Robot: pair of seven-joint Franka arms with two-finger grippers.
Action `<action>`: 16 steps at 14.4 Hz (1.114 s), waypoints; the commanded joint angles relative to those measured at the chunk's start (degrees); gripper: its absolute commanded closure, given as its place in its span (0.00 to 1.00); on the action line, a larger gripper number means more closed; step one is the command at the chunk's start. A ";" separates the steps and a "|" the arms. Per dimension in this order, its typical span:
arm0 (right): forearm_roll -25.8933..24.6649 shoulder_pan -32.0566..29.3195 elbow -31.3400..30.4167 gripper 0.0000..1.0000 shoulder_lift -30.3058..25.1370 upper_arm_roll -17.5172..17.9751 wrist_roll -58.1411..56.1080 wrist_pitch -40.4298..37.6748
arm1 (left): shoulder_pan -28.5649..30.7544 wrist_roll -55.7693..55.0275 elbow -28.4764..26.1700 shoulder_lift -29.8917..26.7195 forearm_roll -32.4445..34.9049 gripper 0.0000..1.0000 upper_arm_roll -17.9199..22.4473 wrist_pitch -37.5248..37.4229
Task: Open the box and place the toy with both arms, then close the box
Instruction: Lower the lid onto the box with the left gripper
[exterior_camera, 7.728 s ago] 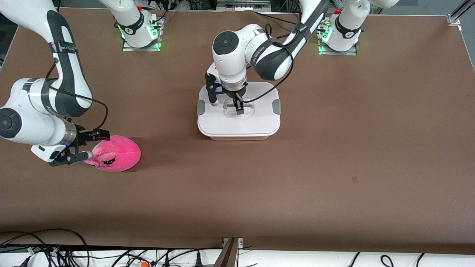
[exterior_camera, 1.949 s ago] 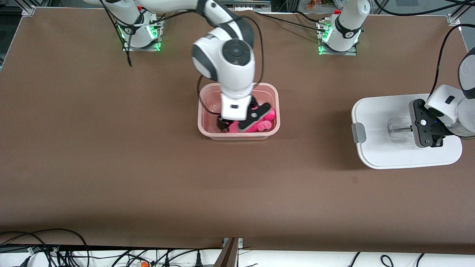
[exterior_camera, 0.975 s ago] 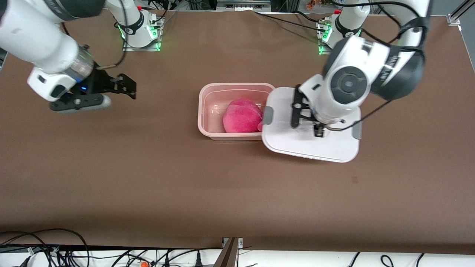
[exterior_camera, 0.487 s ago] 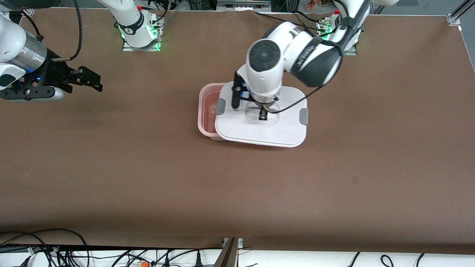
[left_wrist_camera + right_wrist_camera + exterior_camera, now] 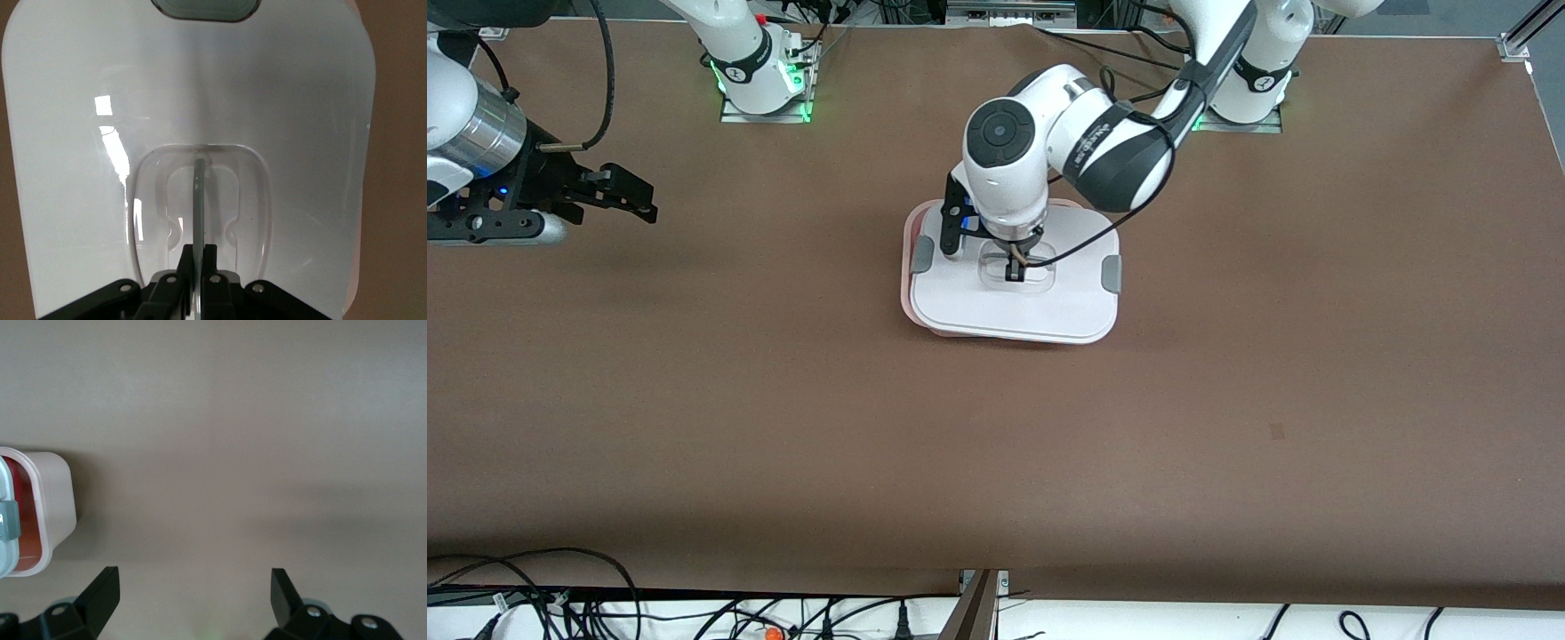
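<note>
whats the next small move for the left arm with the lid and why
Probably nudge the lid a touch toward the right arm's end, then lower it. The left gripper, shut on the lid's handle, holds it over the base, whose rim still shows at that end. The right gripper waits open.

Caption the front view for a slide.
Left gripper lowers the white clip-sided lid by its clear handle onto the translucent pinkish box base, slightly offset; right gripper waits open.

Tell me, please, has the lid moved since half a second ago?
Yes. The lid, held by the left gripper, has shifted toward the right arm's end, now nearly covering the base.
</note>
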 commanded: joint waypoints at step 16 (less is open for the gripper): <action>-0.24 -0.84 2.16 0.00 2.42 -2.13 -3.73 -1.01 | -2.81 -9.42 1.26 2.56 -0.21 1.00 0.89 0.03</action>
